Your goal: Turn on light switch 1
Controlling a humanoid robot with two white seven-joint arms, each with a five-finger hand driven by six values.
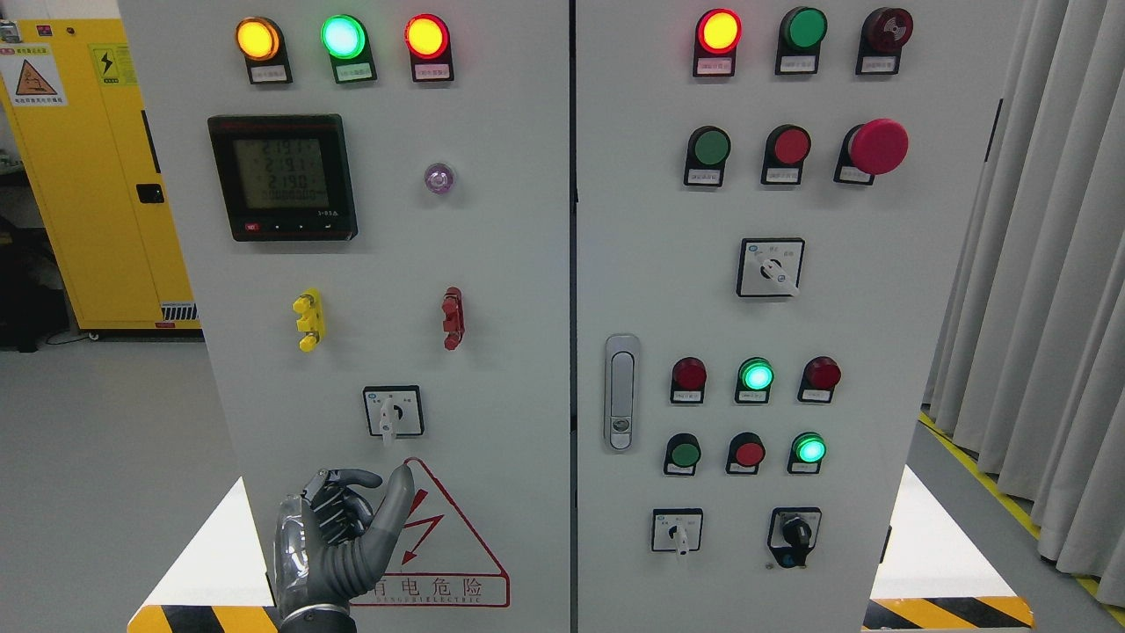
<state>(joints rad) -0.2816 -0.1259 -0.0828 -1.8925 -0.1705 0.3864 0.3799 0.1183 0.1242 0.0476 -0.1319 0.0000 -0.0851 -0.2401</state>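
Head view: our left hand (338,536) sits just below the small rotary switch (393,411) on the left cabinet door (492,369), over the red warning triangle (439,545). Only the thumb sticks up, the fingers are bent or curled in, holding nothing. We'd guess that switch is the target: come straight up, pinch the white knob squarely, twist without slipping. Right hand's not visible.

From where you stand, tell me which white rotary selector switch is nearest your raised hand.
The selector switch on the left door, just above the warning triangle. The left hand is raised right below it; the other white selectors sit on the right door.
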